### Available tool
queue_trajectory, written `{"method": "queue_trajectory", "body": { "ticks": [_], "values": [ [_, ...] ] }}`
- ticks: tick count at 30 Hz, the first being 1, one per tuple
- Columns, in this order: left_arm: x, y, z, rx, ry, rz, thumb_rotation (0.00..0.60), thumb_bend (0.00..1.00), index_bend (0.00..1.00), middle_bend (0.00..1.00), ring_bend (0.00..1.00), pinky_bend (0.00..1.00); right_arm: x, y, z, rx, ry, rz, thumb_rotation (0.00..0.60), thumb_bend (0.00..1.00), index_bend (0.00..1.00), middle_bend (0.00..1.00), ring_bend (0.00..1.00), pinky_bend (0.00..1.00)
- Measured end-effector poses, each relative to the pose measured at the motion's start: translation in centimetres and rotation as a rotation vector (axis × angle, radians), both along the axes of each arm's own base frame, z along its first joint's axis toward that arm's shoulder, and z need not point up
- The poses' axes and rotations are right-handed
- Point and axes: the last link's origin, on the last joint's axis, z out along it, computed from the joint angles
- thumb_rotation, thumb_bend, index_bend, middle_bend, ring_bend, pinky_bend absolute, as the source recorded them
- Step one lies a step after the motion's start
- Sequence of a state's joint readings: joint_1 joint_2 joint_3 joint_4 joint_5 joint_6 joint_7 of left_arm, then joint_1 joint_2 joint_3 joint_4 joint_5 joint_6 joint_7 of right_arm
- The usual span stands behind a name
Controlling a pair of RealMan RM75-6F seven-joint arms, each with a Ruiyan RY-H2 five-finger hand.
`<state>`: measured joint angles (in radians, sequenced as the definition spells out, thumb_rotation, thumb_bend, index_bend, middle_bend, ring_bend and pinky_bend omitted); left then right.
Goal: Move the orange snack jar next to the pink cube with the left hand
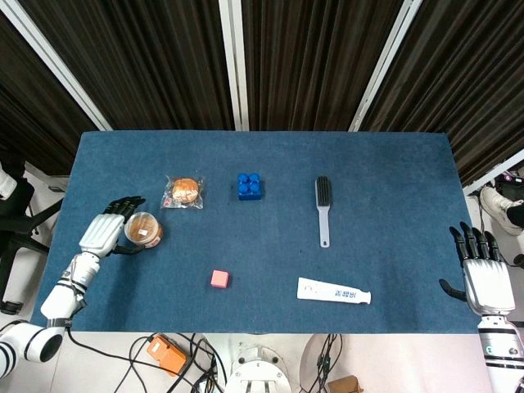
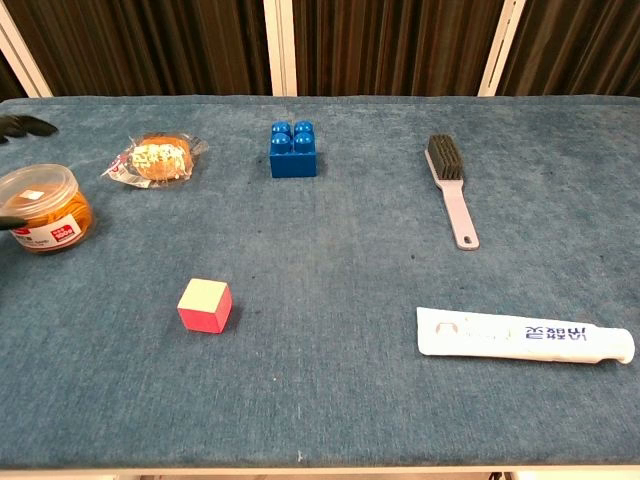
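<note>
A blue table [image 1: 393, 164] fills the middle of the head view, under dark curtains across the top of the frame. The right hand [image 1: 483, 275] sits at the lower right edge of that view, off the table's corner, fingers straight and spread, holding nothing. The left hand [image 1: 105, 234] lies at the left side of the table with its fingers apart and reaching along the far side of the orange snack jar [image 1: 144, 229]; its thumb comes round the near side. Whether the fingers actually touch the jar cannot be told from either view, and the hand has not closed on it. In the chest view dark fingertips [image 2: 22, 124] show at the left edge, above the jar [image 2: 42, 207], and the thumb tip shows at the jar's lower left side.

The white tube [image 1: 333, 291] lies flat in the lower right part of the table, lengthwise left to right. The brush [image 1: 324, 210] lies above it, bristle head toward the top of the frame. The jar stands upright at the left of the frame, its lid on, well apart from the pink cube [image 1: 219, 278], which sits lower and toward the middle. A wrapped bun [image 1: 183, 191] lies just up and right of the jar, and the blue block [image 1: 250, 185] is right of the bun, near the centre top of the table
</note>
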<state>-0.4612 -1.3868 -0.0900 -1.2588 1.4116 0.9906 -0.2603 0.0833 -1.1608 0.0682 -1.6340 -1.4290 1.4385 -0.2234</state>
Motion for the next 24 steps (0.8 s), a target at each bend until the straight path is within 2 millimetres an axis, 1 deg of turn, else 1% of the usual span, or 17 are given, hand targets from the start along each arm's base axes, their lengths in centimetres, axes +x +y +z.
{"method": "queue_trajectory", "body": {
  "ticks": [3, 5, 9, 10, 11, 12, 14, 17, 20, 24],
  "values": [
    [0.1, 0.4, -0.7, -0.022, 0.010, 0.014, 0.600, 0.12, 0.07, 0.04, 0.00, 0.15, 0.0, 0.0, 0.0, 0.000, 0.001, 0.001, 0.600, 0.30, 0.00, 0.00, 0.00, 0.00],
    [0.1, 0.6, -1.1, -0.029, 0.018, 0.022, 0.600, 0.14, 0.10, 0.07, 0.03, 0.22, 0.0, 0.1, -0.1, -0.001, 0.002, 0.001, 0.600, 0.30, 0.00, 0.00, 0.00, 0.00],
    [0.0, 1.0, -1.4, -0.028, 0.035, 0.038, 0.600, 0.21, 0.24, 0.21, 0.19, 0.40, 0.0, 0.1, 0.0, -0.004, 0.000, 0.000, 0.600, 0.30, 0.00, 0.00, 0.00, 0.00],
    [0.1, 1.0, -1.4, -0.026, 0.040, 0.039, 0.600, 0.24, 0.28, 0.24, 0.22, 0.45, 0.0, 0.1, 0.0, -0.005, 0.000, -0.001, 0.600, 0.30, 0.00, 0.00, 0.00, 0.00],
    [0.1, 1.1, -1.5, -0.021, 0.046, 0.038, 0.600, 0.29, 0.31, 0.27, 0.26, 0.49, 0.0, 0.1, 0.1, -0.006, -0.001, -0.001, 0.600, 0.30, 0.00, 0.00, 0.00, 0.00],
    [0.2, 1.1, -1.5, -0.017, 0.051, 0.037, 0.600, 0.33, 0.32, 0.29, 0.29, 0.51, 0.0, 0.1, 0.1, -0.007, -0.002, -0.001, 0.600, 0.30, 0.00, 0.00, 0.00, 0.00],
    [0.3, 1.2, -1.5, -0.005, 0.062, 0.031, 0.600, 0.48, 0.38, 0.37, 0.36, 0.58, 0.0, 0.0, 0.1, -0.008, -0.002, -0.001, 0.600, 0.30, 0.00, 0.00, 0.00, 0.00],
    [0.8, 1.3, -1.5, 0.028, 0.060, 0.015, 0.600, 0.57, 0.46, 0.45, 0.43, 0.66, 0.0, 0.1, 0.2, -0.009, -0.002, -0.001, 0.600, 0.30, 0.00, 0.00, 0.00, 0.00],
    [1.6, 1.3, -1.4, 0.069, 0.028, -0.009, 0.600, 0.60, 0.49, 0.48, 0.47, 0.69, 0.0, 0.1, 0.1, -0.009, -0.002, 0.000, 0.600, 0.30, 0.00, 0.00, 0.00, 0.00],
    [3.5, 1.2, -1.5, 0.094, -0.013, -0.077, 0.600, 0.60, 0.49, 0.48, 0.47, 0.69, 0.0, 0.1, 0.1, -0.009, -0.001, 0.000, 0.600, 0.30, 0.00, 0.00, 0.00, 0.00]
  ]
}}
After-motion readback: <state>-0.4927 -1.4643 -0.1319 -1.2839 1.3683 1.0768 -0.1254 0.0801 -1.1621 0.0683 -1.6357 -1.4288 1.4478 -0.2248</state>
